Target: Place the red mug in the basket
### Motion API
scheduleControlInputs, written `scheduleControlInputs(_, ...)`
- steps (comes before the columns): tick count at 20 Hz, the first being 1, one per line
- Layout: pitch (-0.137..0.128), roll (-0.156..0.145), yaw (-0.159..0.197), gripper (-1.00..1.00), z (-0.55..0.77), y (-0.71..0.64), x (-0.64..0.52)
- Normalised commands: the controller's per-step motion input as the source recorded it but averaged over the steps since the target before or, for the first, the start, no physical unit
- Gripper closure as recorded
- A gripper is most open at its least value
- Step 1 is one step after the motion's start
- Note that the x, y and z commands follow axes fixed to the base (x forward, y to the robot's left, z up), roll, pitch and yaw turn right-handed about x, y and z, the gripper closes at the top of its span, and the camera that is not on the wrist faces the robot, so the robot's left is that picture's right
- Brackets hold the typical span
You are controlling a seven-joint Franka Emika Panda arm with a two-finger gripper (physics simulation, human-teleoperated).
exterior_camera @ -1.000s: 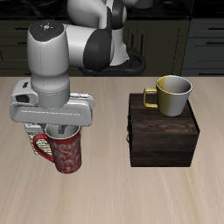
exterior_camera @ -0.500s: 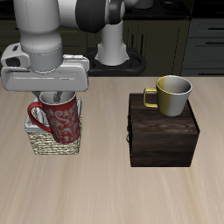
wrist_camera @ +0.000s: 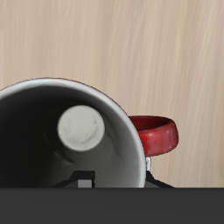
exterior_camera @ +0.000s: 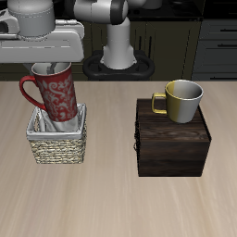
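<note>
In front of the basket (exterior_camera: 56, 146) I've got the gripper (exterior_camera: 51, 67) clamped on the red mug (exterior_camera: 56, 93), hanging it tilted before it goes inside.

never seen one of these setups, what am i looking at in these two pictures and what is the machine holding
These are computer-simulated pictures of a robot arm working at a pale wooden table. One picture looks at the scene from the front and above. The other comes from a camera on the arm's two-finger gripper, looking down into what it holds.

The gripper is shut on the rim of a dark red swirl-patterned mug with a red loop handle. The wrist camera shows the mug's grey-white inside and the handle. The mug hangs tilted in front of a small tan woven basket with a pale cloth lining, its base clear of the opening.

Beside that stands a dark wooden box with a grey yellow-handled mug on top.
</note>
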Motion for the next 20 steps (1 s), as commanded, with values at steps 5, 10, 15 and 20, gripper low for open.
scheduleControlInputs(5, -0.078, 0.01, -0.012, 1.0, 0.3, 0.02, -0.34)
scheduleControlInputs(10, -0.058, 0.02, -0.019, 1.0, 0.29, 0.01, -0.4)
scheduleControlInputs(15, -0.052, 0.028, -0.027, 1.0, 0.01, 0.05, -0.36)
scheduleControlInputs(20, -0.037, 0.031, -0.01, 1.0, -0.15, 0.03, -0.3)
